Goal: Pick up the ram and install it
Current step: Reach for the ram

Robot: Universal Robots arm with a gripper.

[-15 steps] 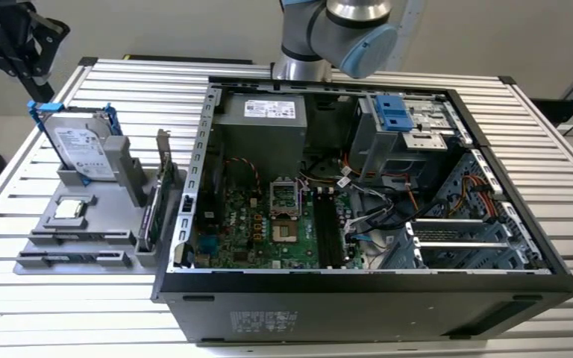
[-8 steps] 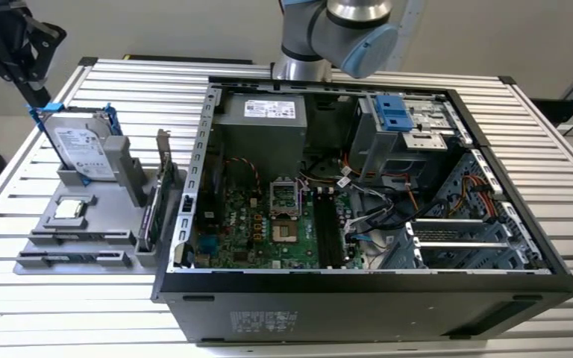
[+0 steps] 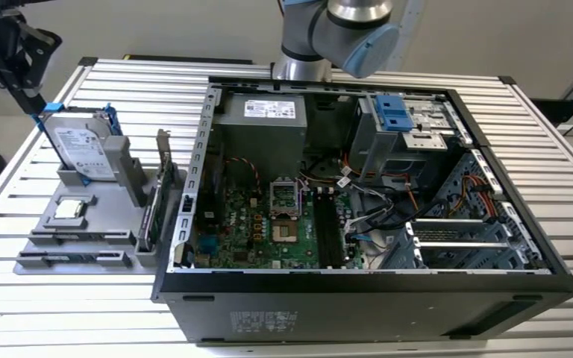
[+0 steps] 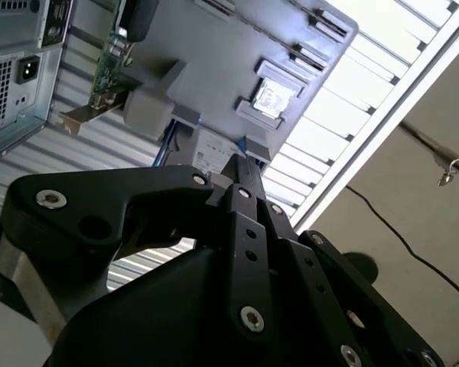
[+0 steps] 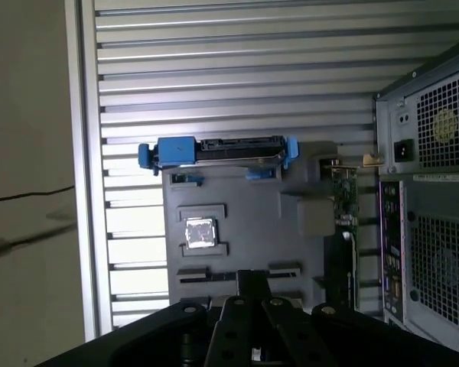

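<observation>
**Gripper** (image 4: pixel 242 162): fingers (image 4: pixel 243 191) drawn together, nothing between them. They are poised over the middle of the tray, between the ram and the hard drive (image 3: pixel 80 149), which has blue rails and stands upright. The tip does not touch the drive.

**Parts tray** (image 3: pixel 107 224), grey: lies below the fingers. It carries a processor chip nearest them, the drive farther out, and an expansion card (image 3: pixel 162 186) on edge at the tray side facing the case.

**Ram** (image 3: pixel 71 258): lies flat in the cradle at the tray end farthest from the drive, well apart from the fingers. It is not yet lifted.

**Computer case** (image 3: pixel 366 298): open, beside the tray. The black memory slots (image 3: pixel 324 231) on its board look unfilled.

**Progress**: judged to be at the outset. Grasping the ram, carrying it and seating it all remain to be done.
</observation>
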